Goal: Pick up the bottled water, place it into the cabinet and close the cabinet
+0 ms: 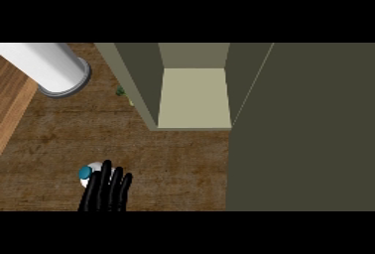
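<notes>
The bottled water [86, 173] stands on the wooden counter at the lower left, seen from above as a white round top with a blue cap. My left hand [107, 192] comes up from the lower edge partly over it, fingers straight and pointing away from me, open, with the fingertips against or overlapping the bottle's right side. The olive cabinet [194, 96] stands open at the upper middle, its pale shelf bare. Its open door [300, 129] fills the right side. My right hand does not show.
A white cylinder [51, 67] with a grey rim lies at the upper left. A small green thing [121, 92] peeks out by the cabinet's left wall [135, 84]. A lighter wood strip [11, 106] runs along the far left edge of the brown counter [176, 163].
</notes>
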